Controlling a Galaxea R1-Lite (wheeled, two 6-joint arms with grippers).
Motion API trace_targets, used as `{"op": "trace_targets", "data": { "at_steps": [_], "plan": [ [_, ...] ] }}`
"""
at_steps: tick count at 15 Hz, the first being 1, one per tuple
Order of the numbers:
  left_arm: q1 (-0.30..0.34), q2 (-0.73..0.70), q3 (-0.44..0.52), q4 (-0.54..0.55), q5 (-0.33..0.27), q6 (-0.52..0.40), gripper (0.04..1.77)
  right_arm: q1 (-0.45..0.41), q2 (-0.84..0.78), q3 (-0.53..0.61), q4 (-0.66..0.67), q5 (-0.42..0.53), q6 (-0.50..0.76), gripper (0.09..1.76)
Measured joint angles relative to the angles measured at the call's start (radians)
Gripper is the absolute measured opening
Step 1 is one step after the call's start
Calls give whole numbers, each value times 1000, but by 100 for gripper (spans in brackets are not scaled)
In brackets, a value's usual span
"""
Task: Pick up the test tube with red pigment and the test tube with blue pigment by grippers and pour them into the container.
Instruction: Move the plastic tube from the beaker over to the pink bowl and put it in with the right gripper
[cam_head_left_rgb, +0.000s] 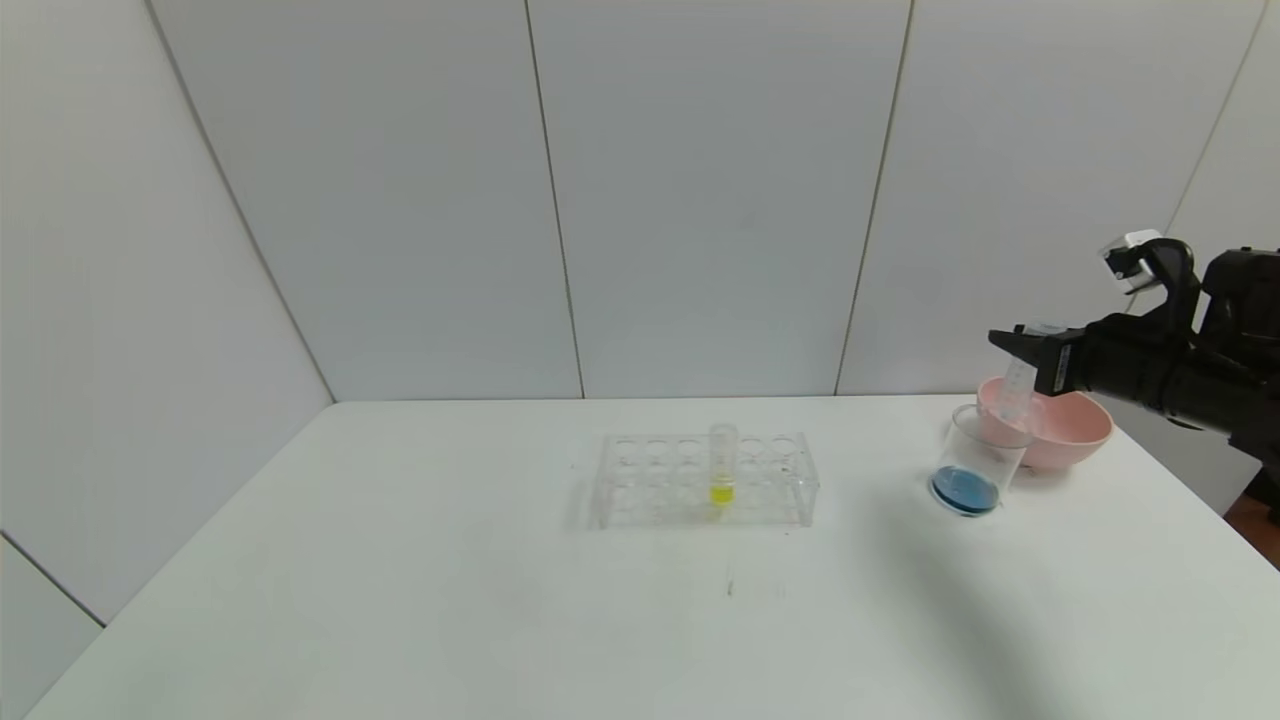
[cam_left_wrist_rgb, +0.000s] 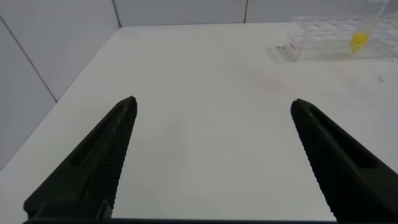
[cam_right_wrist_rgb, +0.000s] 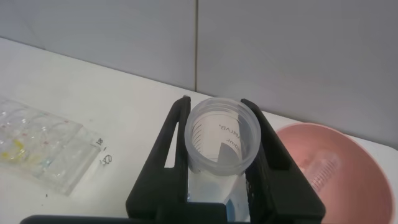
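My right gripper is shut on a small clear graduated test tube, held mouth up at the table's far right. No coloured liquid shows inside the tube, so I cannot tell whether it is the red or the blue one. Its lower end hangs at the rim of the clear container, which has blue liquid at its bottom. No red liquid shows anywhere. My left gripper is open over bare table, out of the head view.
A pink bowl stands just behind the container, with another clear tube lying in it. The clear rack at mid-table holds one tube with yellow liquid. A wall runs behind the table.
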Motion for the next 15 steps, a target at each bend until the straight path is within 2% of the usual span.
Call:
{"op": "trace_targets", "data": {
  "at_steps": [7,12,15],
  "plan": [
    [0,0,0,0,0,0,176,-140,98,-114,-8,-2,-4,58],
    [0,0,0,0,0,0,176,-191,272,-304,7,-50,10,58],
    [0,0,0,0,0,0,176,-196,336,-356,9,-56,30,58]
  ]
}}
